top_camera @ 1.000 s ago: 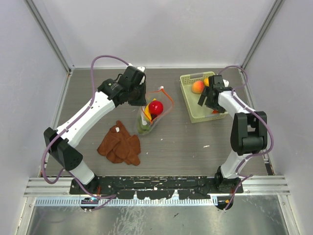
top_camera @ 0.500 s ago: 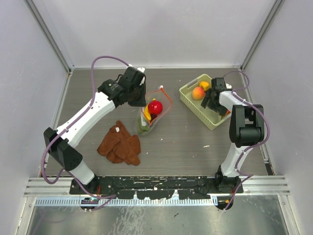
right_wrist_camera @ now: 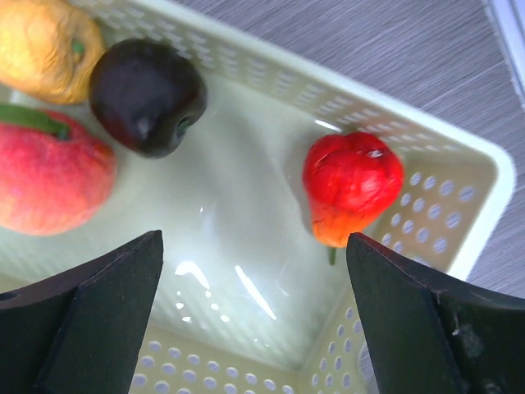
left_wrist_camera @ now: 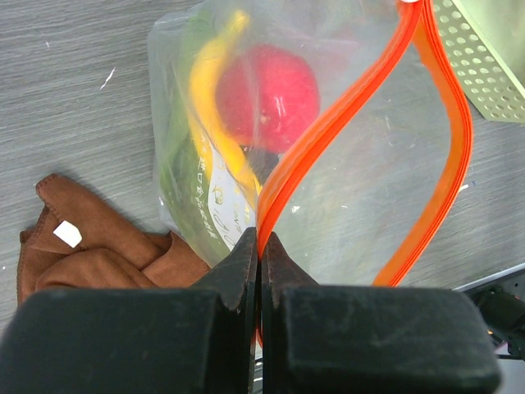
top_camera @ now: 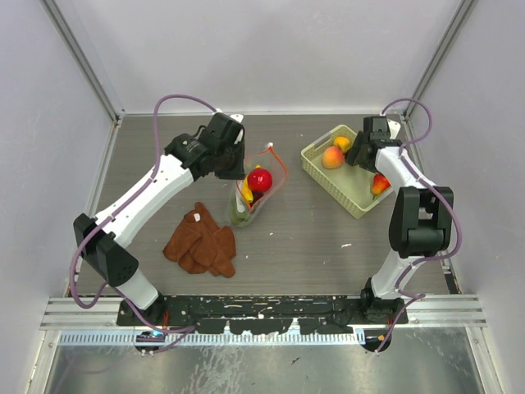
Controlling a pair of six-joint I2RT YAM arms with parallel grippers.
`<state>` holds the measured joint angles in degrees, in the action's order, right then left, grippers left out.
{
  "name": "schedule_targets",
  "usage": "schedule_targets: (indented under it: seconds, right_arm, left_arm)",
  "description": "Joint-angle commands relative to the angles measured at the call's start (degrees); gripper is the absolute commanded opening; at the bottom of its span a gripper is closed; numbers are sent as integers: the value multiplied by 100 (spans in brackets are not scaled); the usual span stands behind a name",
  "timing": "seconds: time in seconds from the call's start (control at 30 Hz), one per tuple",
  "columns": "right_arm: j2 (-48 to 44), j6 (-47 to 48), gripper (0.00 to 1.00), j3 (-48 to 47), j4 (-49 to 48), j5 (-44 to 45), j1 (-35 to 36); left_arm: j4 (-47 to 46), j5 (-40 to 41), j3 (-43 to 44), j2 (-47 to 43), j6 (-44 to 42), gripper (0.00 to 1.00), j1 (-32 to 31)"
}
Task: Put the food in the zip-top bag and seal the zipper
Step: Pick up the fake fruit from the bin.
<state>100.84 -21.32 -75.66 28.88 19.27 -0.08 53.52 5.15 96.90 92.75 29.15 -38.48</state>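
The clear zip-top bag (top_camera: 253,197) stands on the table with its mouth gaping. Inside it are a red apple (left_wrist_camera: 267,90), a yellow banana (left_wrist_camera: 212,115) and green leaves (left_wrist_camera: 176,168). My left gripper (left_wrist_camera: 261,240) is shut on the bag's orange-red zipper (left_wrist_camera: 328,123) strip and holds that lip up; it reaches the bag's left side (top_camera: 239,170) in the top view. My right gripper (right_wrist_camera: 254,240) hangs open and empty over the basket floor, seen from above (top_camera: 361,156) between the fruit. Under it lie a peach (right_wrist_camera: 49,172), a dark purple piece (right_wrist_camera: 148,94), an orange-yellow piece (right_wrist_camera: 45,45) and a red-orange piece (right_wrist_camera: 353,185).
The pale green slotted basket (top_camera: 328,176) sits askew at the right rear, near the right wall. A rust-brown cloth (top_camera: 201,242) lies crumpled in front of the bag. Both arm bases stand at the near edge.
The basket has swung round to lie askew, and the red-orange piece now shows at its right end. My right gripper has shifted toward the back over it. The left arm has held still.
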Motion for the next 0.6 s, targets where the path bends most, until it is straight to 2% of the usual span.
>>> schedule_targets:
  seconds: [0.0,0.33,0.57]
  right_arm:
    - [-54,0,97,-192,-21,397,-251]
    - [592,5,98,-178,-419,-242,-574]
    - [701,83,94,-64,-595,-628,-595]
  left_arm:
    - [-133,42,-38,-281,7,0,34]
    - [-122,58,-25,-275,-14,0,39]
    - [-109,52,-3,-261,-4,0,33]
